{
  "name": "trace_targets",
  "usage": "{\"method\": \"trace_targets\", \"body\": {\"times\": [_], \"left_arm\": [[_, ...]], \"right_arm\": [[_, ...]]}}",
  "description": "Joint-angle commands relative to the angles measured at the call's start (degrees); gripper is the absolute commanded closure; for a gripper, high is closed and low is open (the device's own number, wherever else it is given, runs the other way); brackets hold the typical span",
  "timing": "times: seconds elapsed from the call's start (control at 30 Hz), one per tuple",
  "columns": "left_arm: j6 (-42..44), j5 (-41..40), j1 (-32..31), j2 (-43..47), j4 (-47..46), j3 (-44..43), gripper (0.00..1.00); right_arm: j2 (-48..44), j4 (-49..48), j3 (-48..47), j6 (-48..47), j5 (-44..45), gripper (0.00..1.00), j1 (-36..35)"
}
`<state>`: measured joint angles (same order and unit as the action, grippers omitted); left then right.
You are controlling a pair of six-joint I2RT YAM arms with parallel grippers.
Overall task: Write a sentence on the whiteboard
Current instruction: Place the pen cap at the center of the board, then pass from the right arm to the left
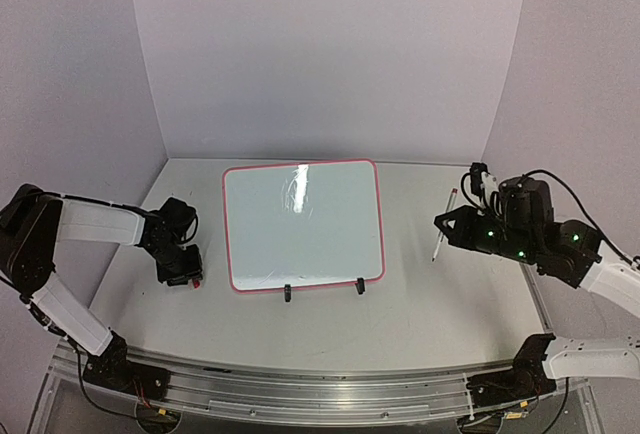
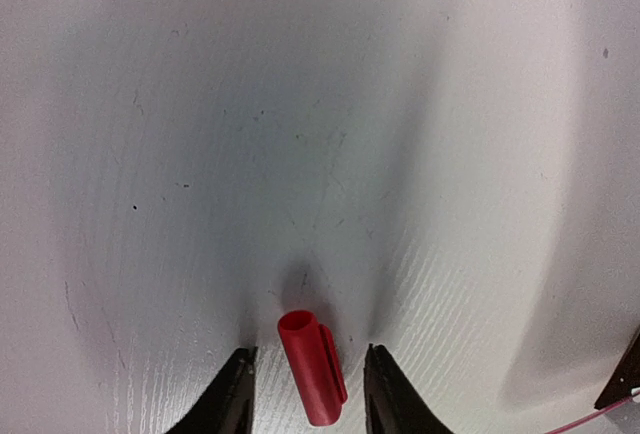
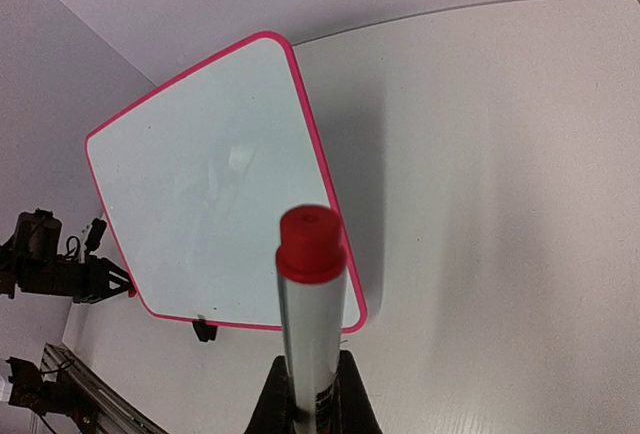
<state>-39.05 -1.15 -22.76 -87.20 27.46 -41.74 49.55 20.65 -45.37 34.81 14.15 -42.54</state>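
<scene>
The whiteboard (image 1: 303, 224) stands propped up at mid-tabletop (image 1: 450, 304), nearer the far edge, clip feet toward the near edge. Left hand (image 2: 308, 350) by the left edge: partly open, a red cap (image 2: 315, 379) lying loose between its fingers. Right hand (image 3: 310, 409) near the right edge: closed on a red-tipped marker (image 3: 310, 334).

Robot lab cell: arms (image 1: 95, 222) bolted to alu rail (image 1: 320, 392), white desk (image 1: 430, 304), plain backdrop panels (image 1: 330, 54) on 3 sides.
</scene>
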Motion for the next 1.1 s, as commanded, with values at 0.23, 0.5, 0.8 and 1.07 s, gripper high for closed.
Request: {"method": "trace_targets", "body": {"times": [0.23,0.5,0.8,1.07], "left_arm": [[1.18,-1.18,0.34,10.24,8.09,-5.52,0.12],[2.42,9.03,0.26,29.01,9.67,-15.24,0.00],[-0.67,32.50,-14.12,26.56,-22.54,-13.45,0.00],[-2.06,34.96,-28.36,8.96,-39.71,-19.02,0.09]], "right_arm": [[-0.56,-0.17,-0.57,0.50,-2.38,1.00,-0.17],[1.69,-0.87,-3.06,1.81,-6.09,1.00,-0.27],[10.11,-27.86,-1.14,16.23,-17.82,1.00,-0.74],[17.09,-35.77,-5.73,11.96,-7.46,1.00,-10.40]]}}
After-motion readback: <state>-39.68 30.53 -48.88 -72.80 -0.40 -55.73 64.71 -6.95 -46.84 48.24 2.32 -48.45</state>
